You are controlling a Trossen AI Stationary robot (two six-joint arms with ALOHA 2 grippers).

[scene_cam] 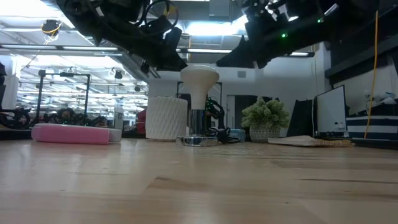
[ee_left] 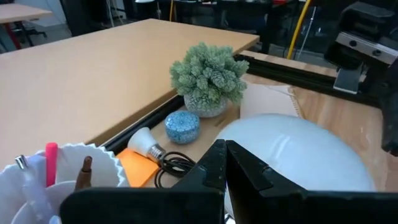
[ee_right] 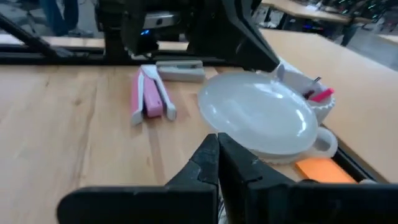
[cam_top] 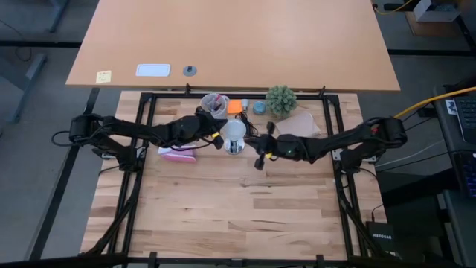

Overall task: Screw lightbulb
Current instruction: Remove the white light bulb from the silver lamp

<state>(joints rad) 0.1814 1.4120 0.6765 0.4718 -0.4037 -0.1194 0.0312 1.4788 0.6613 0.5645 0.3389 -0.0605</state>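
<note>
The lightbulb point(scene_cam: 199, 78), a white frosted globe on a silver-grey base, stands upright in a silvery round fitting point(scene_cam: 194, 140) at the table's far middle. It also shows in the high view point(cam_top: 234, 132). My left gripper point(cam_top: 216, 136) is shut, close beside the globe's upper left side. In its wrist view point(ee_left: 224, 163) the globe point(ee_left: 298, 152) fills the space just past the fingertips. My right gripper point(cam_top: 260, 150) is shut and stands a short way off the globe's right side, above the table; its wrist view point(ee_right: 217, 146) shows the globe point(ee_right: 258, 115) ahead. My left gripper has its shut fingertips point(scene_cam: 181, 65) right at the globe's upper left edge point(scene_cam: 185, 73), coming level from the table's left. I cannot tell whether they touch it.
Behind the bulb stand a white ribbed cup of pens point(cam_top: 214, 103), an orange item point(cam_top: 235, 106), a small blue tin point(ee_left: 182, 126) and a potted plant point(cam_top: 281, 98). A pink object point(cam_top: 177, 155) lies to the left, and brown card point(cam_top: 299, 123) to the right. Open wood lies toward the near edge point(cam_top: 238, 216).
</note>
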